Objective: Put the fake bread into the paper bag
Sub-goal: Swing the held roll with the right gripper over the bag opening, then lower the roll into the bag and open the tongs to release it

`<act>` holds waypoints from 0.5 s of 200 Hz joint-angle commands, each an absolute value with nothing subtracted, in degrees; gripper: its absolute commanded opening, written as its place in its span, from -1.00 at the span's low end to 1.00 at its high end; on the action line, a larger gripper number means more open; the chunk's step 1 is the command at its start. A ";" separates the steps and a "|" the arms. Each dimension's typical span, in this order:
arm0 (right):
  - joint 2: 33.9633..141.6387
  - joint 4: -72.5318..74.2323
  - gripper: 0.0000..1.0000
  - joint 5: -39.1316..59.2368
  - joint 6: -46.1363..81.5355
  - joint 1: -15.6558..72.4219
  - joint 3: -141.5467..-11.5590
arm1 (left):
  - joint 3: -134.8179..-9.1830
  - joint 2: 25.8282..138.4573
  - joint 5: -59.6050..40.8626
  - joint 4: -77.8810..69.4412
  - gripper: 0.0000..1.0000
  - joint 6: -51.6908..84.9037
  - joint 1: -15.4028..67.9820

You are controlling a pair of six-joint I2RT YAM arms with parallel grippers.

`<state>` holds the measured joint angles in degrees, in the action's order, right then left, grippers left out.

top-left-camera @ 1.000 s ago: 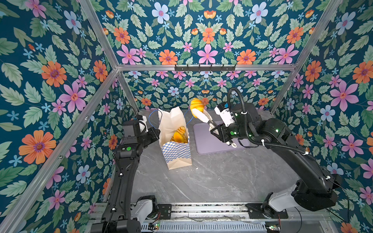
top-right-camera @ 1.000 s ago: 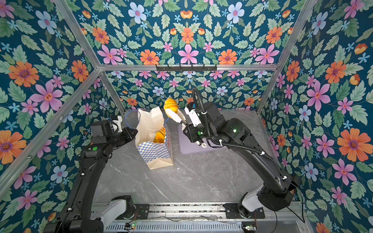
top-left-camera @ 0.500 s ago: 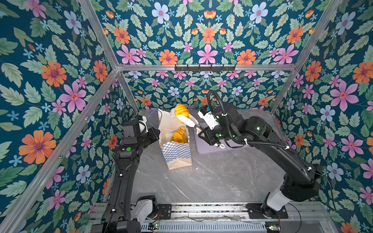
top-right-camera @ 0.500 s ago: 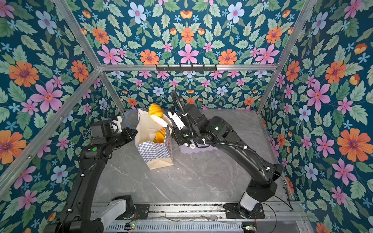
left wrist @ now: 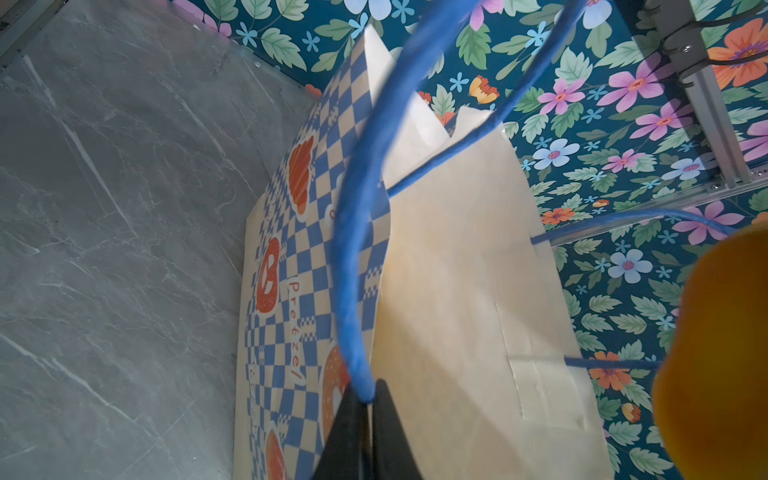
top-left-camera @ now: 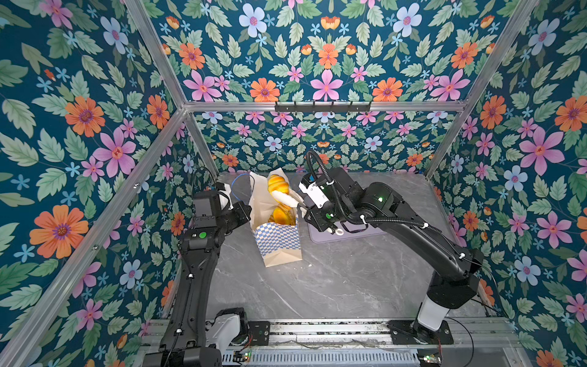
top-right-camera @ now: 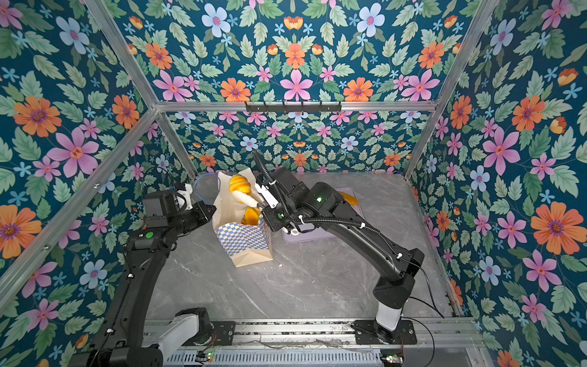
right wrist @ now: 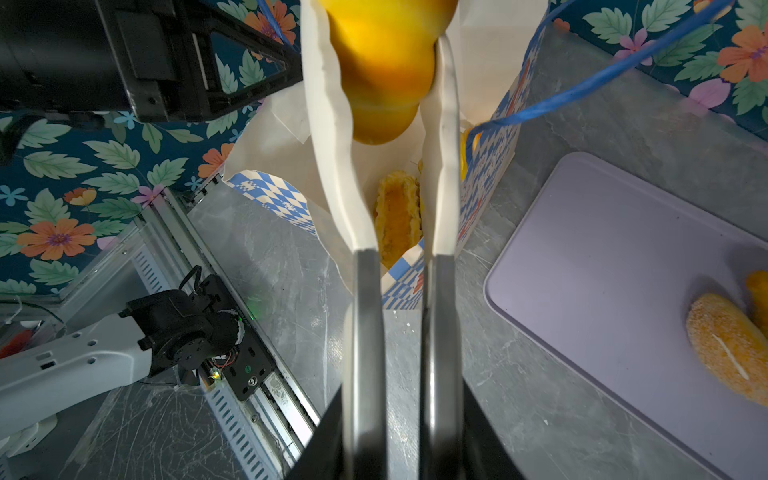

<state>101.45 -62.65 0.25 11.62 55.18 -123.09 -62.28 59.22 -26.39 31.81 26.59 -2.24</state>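
The left tool [left wrist: 368, 401] is pinched shut on the blue cord handle [left wrist: 353, 249] of the paper bag [top-left-camera: 279, 244]. The cord loops up and away from its black tips. The bag stands upright on the grey marbled bench [top-left-camera: 317, 286] just beyond that tool, on its right in both top views. The chequered band and orange pastry prints face the near side, and the mouth is open. The right tool [right wrist: 380, 62] reaches across from the right. Its two long white fingers [right wrist: 332, 124] are closed on a golden ridged roll [right wrist: 382, 75], which sits at the fingertips. The roll hangs over the bag's open mouth, in front of the tall cream back wall. Directly below this tool, inside the bag, lies a long crusted roll [right wrist: 397, 216]. More yellow bread [top-left-camera: 281, 214] shows through the mouth in a top view. The bag's second blue cord [right wrist: 602, 70] trails off to the side of the right tool. Behind that tool, under its wrist and forearm, a flat lilac tray [right wrist: 602, 257] rests on the bench beside the bag. At the tray's end farthest from the tool lies a seeded loaf [right wrist: 727, 353], touching another orange-yellow piece [right wrist: 758, 299] that is cut off by the picture's edge.
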 commanded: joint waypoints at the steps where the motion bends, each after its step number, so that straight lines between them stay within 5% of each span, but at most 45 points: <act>1: 101.92 -61.78 -0.33 -0.09 11.07 55.37 -123.55 | -62.13 58.98 -25.96 31.95 -0.79 25.93 -2.29; 100: 104.15 -63.03 -0.30 -1.27 10.88 55.90 -123.71 | -61.61 58.67 -25.93 31.75 -0.79 25.95 -2.29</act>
